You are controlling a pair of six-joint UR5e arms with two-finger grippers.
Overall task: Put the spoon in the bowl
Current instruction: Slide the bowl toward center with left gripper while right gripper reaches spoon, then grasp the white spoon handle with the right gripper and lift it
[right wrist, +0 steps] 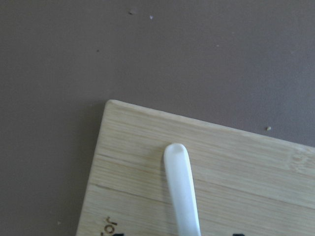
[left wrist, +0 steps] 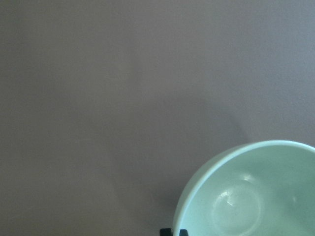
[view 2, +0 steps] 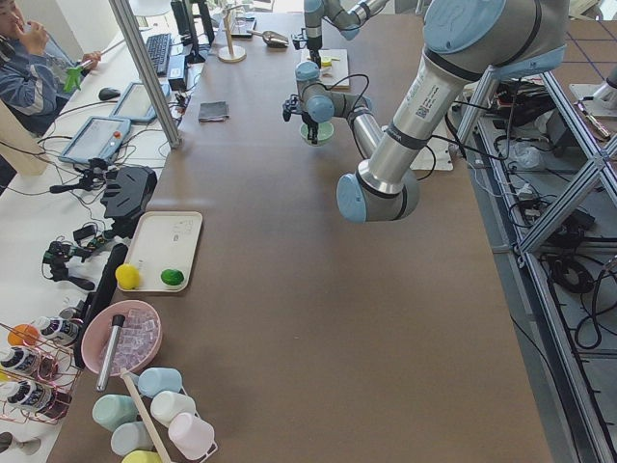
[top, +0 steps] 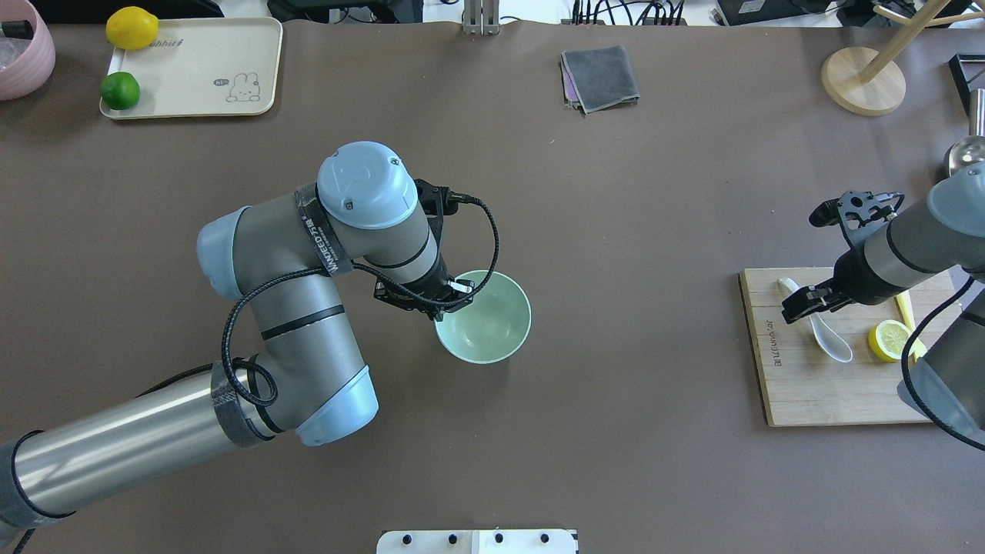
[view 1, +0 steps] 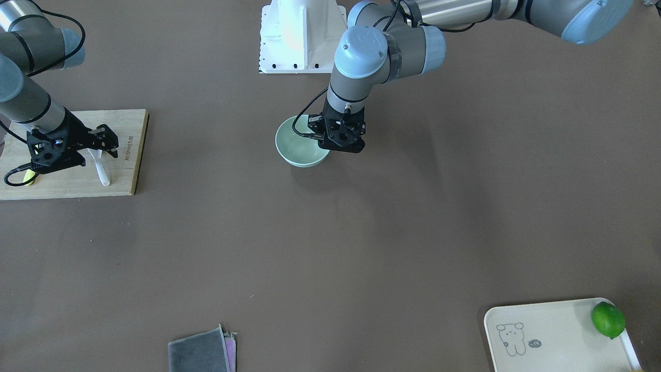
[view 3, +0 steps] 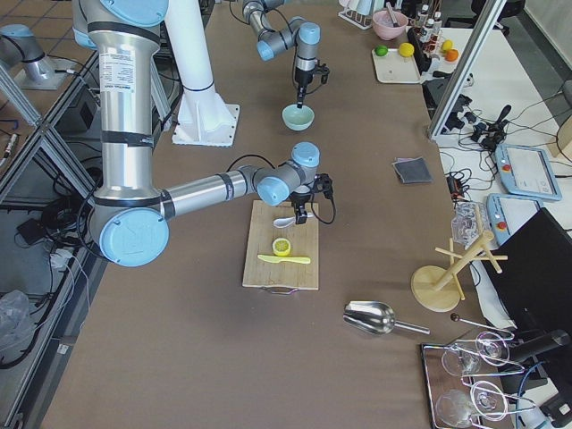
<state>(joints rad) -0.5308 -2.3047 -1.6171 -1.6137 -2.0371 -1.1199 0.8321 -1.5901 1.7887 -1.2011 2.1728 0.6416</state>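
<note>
The white spoon lies on a wooden cutting board at the table's right side, handle pointing away from the robot. My right gripper hovers low over the handle, open, with a finger on either side. The right wrist view shows the handle between the two dark tips at the bottom edge. The mint-green bowl stands empty at mid-table. My left gripper is shut on the bowl's near-left rim. The left wrist view shows the bowl with the rim between the fingertips.
A lemon half and a yellow knife share the board with the spoon. A cream tray with a lemon and a lime is at the far left. A grey cloth lies at the far middle, and a wooden stand is at the far right.
</note>
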